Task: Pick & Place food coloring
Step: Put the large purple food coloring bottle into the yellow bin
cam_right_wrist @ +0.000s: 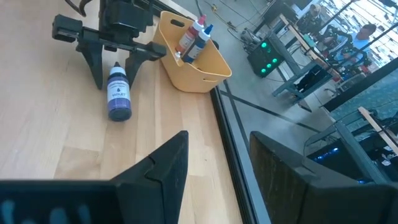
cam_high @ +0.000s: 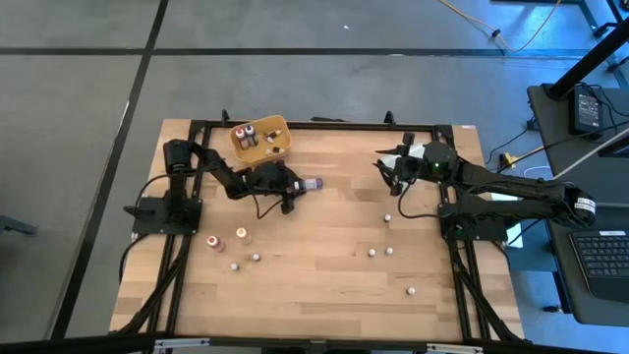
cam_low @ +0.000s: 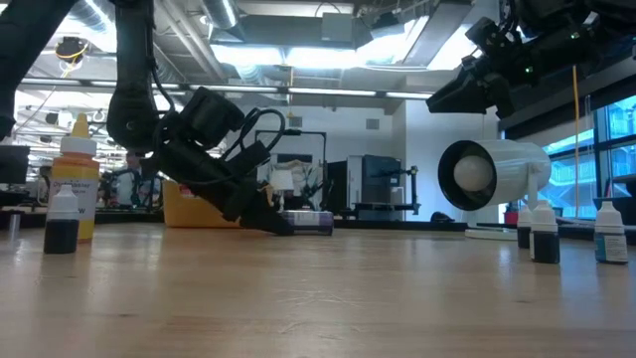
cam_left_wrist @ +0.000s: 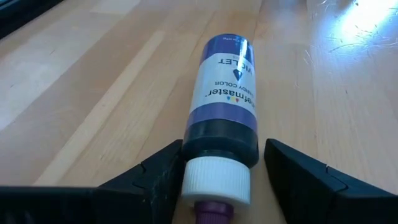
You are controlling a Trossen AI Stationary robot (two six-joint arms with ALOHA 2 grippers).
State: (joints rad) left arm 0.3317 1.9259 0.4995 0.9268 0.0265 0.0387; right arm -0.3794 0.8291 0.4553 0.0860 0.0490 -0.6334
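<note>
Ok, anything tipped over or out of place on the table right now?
Yes. The violet bottle lies on its side on the table, between the open fingers of the left gripper, near the tray. Other small bottles stand scattered upright. No spill shows.

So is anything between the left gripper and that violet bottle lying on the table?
Nothing visible. The left gripper is open with the violet bottle's cap end between its fingers, bare wood on each side.
</note>
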